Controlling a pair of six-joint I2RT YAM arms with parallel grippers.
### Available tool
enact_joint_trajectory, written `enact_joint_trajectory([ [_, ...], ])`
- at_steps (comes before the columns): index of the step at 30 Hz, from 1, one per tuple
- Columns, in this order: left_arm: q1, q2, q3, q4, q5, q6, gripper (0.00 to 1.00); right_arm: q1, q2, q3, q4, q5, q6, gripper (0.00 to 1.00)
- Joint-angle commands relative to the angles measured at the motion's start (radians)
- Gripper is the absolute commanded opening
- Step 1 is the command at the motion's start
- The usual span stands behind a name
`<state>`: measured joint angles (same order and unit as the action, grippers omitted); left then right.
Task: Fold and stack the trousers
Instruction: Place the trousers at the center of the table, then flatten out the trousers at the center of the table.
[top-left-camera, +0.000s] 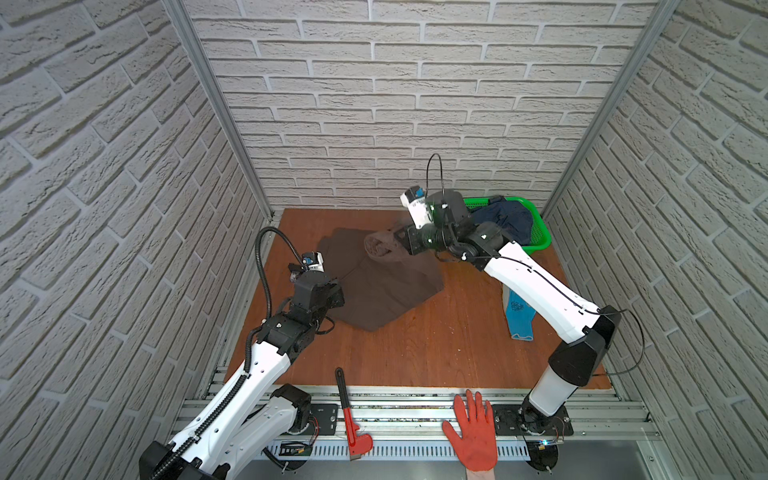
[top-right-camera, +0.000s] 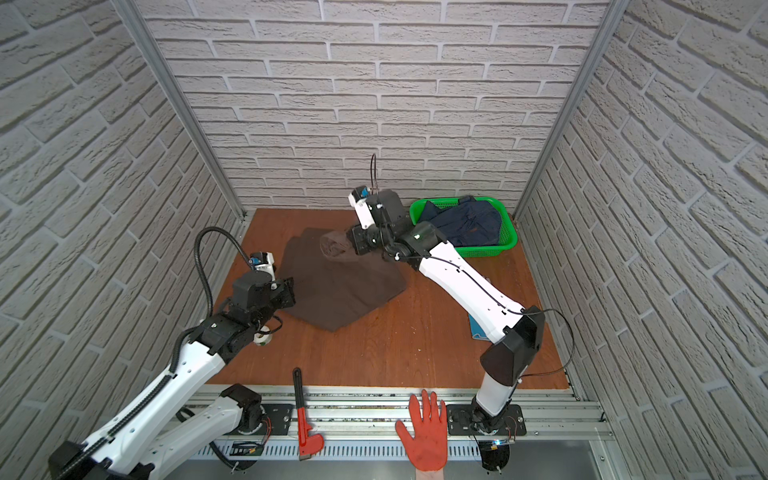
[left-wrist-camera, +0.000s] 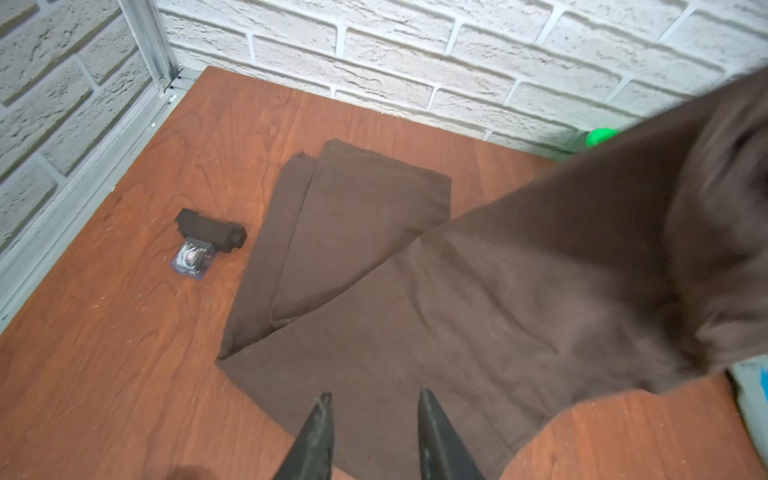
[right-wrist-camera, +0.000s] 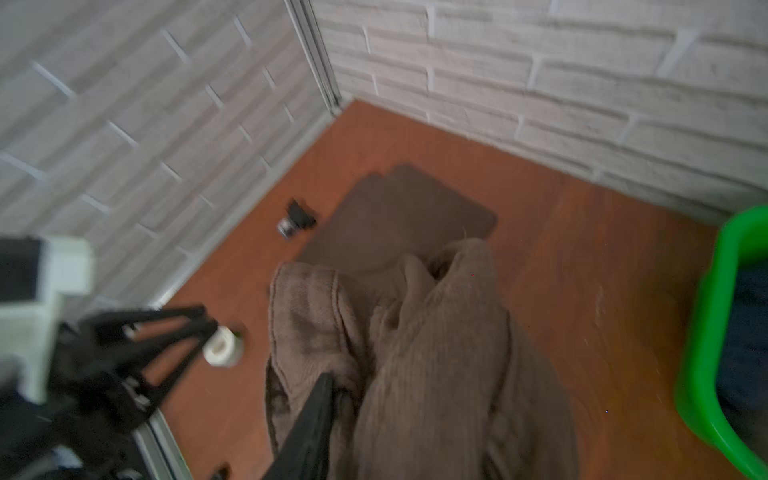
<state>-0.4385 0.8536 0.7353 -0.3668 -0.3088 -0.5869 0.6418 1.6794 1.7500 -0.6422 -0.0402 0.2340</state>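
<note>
The dark brown trousers (top-left-camera: 386, 291) lie partly folded on the wooden table (top-left-camera: 436, 345), seen in both top views (top-right-camera: 340, 291). Their bunched waist end (top-left-camera: 380, 245) is lifted off the table at my right gripper (top-left-camera: 397, 241), which is shut on it. In the right wrist view one black finger (right-wrist-camera: 320, 399) presses into the bunched cloth (right-wrist-camera: 436, 353); the other finger is hidden by fabric. My left gripper (left-wrist-camera: 376, 401) hovers over the near edge of the flat brown fabric (left-wrist-camera: 415, 291). It is open, with nothing between its fingers.
A green basket (top-left-camera: 538, 245) at the back right holds a dark blue denim garment (top-left-camera: 507, 220). A blue-and-grey work glove lies under the right arm. A small black part (left-wrist-camera: 208, 237) and a white tape roll (top-right-camera: 262, 337) sit at the left. A red wrench (top-left-camera: 349, 411) and an orange-gloved hand (top-left-camera: 473, 432) rest on the front rail.
</note>
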Motion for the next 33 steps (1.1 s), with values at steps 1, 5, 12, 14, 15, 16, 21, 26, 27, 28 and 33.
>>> enact_joint_trajectory([
  [1, 0.009, -0.011, -0.009, -0.035, -0.039, 0.016, 0.35, -0.045, -0.170, -0.137, 0.088, 0.114, -0.011, 0.39],
  [5, 0.012, -0.013, 0.000, -0.082, -0.041, 0.013, 0.42, -0.096, -0.282, -0.314, 0.018, 0.325, 0.031, 0.46],
  [12, 0.017, 0.039, 0.051, -0.250, -0.084, -0.056, 0.78, -0.148, -0.408, -0.375, -0.149, 0.575, 0.059, 0.60],
  [14, 0.017, 0.064, 0.066, -0.277, -0.081, -0.075, 0.82, -0.148, -0.422, -0.382, -0.160, 0.517, 0.093, 0.62],
  [15, 0.017, 0.080, 0.075, -0.291, -0.079, -0.086, 0.84, -0.148, -0.421, -0.390, -0.166, 0.467, 0.119, 0.62],
  [16, 0.017, 0.092, 0.080, -0.305, -0.078, -0.097, 0.85, -0.148, -0.418, -0.401, -0.165, 0.408, 0.143, 0.63],
  [21, 0.042, 0.147, 0.070, -0.331, -0.066, -0.156, 0.95, -0.066, -0.358, -0.524, -0.104, 0.167, 0.343, 0.67],
  [26, 0.172, 0.173, -0.023, -0.206, 0.071, -0.174, 0.98, 0.112, -0.281, -0.579, -0.019, 0.193, 0.461, 0.70],
  [27, 0.199, 0.181, -0.040, -0.173, 0.104, -0.172, 0.98, 0.146, -0.263, -0.579, 0.001, 0.206, 0.477, 0.72],
  [28, 0.221, 0.192, -0.049, -0.149, 0.129, -0.172, 0.98, 0.171, -0.245, -0.575, 0.015, 0.217, 0.488, 0.74],
  [33, 0.257, 0.310, -0.027, -0.074, 0.174, -0.149, 0.98, 0.246, -0.084, -0.456, -0.002, 0.236, 0.481, 0.84],
])
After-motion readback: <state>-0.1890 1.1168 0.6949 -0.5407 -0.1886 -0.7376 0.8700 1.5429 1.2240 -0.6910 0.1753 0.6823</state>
